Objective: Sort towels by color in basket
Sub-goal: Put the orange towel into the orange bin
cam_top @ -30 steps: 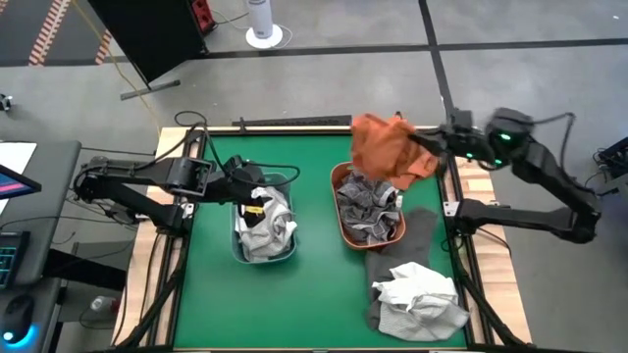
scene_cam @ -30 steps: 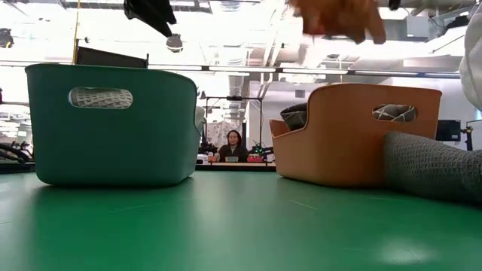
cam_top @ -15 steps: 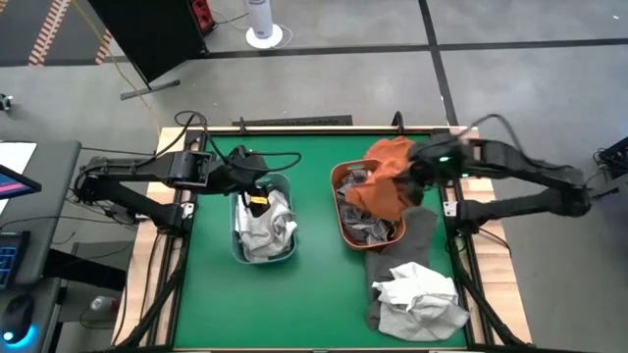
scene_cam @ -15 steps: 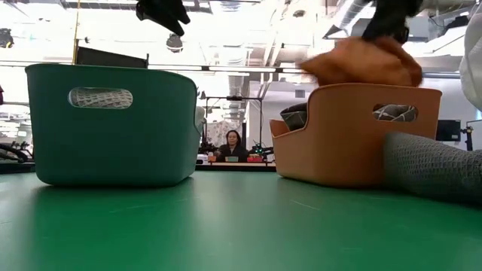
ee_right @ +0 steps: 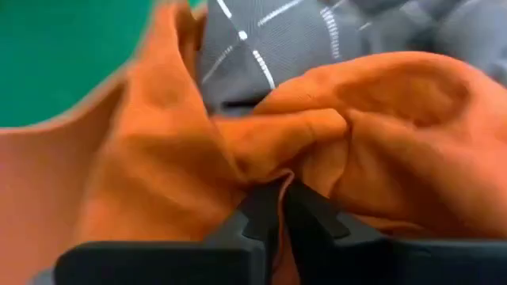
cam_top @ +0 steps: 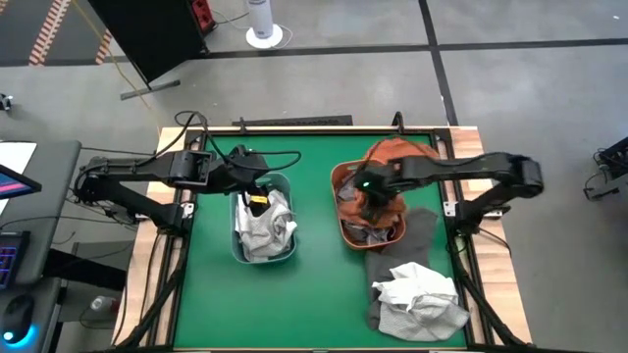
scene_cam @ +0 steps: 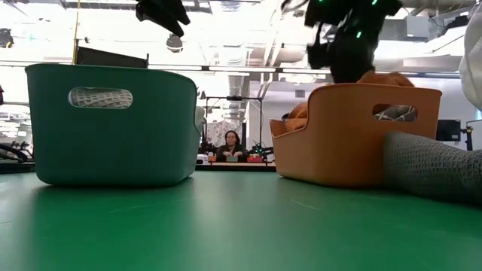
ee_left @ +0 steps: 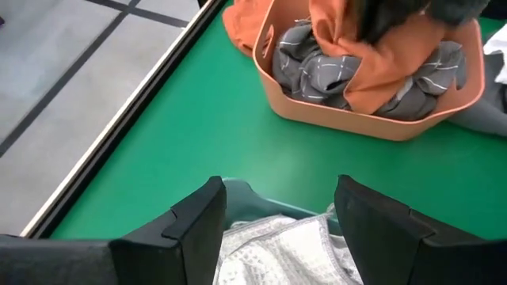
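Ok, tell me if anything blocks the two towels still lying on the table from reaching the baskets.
Nothing visible does: the white towel lies atop the dark grey towel, beside the orange basket.

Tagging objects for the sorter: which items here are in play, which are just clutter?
In play: rust-orange towel, grey patterned towels, orange basket, green basket, white towel, dark grey towel, right end effector.
Clutter: white floor cylinder, person at a desk.
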`<state>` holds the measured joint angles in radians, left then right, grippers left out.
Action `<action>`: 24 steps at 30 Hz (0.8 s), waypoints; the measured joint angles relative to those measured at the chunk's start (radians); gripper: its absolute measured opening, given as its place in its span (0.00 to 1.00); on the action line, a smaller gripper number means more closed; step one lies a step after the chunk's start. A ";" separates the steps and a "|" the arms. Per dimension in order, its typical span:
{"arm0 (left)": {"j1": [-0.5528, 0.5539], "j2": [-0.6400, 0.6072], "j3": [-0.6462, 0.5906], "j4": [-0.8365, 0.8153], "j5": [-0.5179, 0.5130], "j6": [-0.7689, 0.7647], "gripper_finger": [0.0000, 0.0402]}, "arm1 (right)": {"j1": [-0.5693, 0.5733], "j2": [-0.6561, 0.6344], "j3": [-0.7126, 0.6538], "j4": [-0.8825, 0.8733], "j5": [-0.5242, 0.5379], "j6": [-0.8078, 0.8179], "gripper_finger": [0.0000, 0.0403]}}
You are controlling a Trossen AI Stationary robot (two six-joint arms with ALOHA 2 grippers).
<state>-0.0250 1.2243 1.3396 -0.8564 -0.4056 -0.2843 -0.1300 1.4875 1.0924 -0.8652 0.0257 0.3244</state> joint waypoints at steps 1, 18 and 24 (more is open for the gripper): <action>0.000 0.000 0.000 0.000 0.006 -0.001 0.56 | -0.001 0.030 0.000 0.010 0.000 -0.010 0.18; 0.000 0.000 0.000 -0.007 0.027 0.012 0.56 | -0.025 0.152 0.036 -0.036 -0.084 -0.089 0.65; 0.000 0.000 0.000 -0.007 0.027 0.024 0.56 | -0.053 0.020 0.126 -0.128 -0.083 -0.088 0.71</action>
<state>-0.0254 1.2243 1.3396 -0.8635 -0.3782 -0.2607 -0.1832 1.5072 1.2184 -0.9928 -0.0570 0.2360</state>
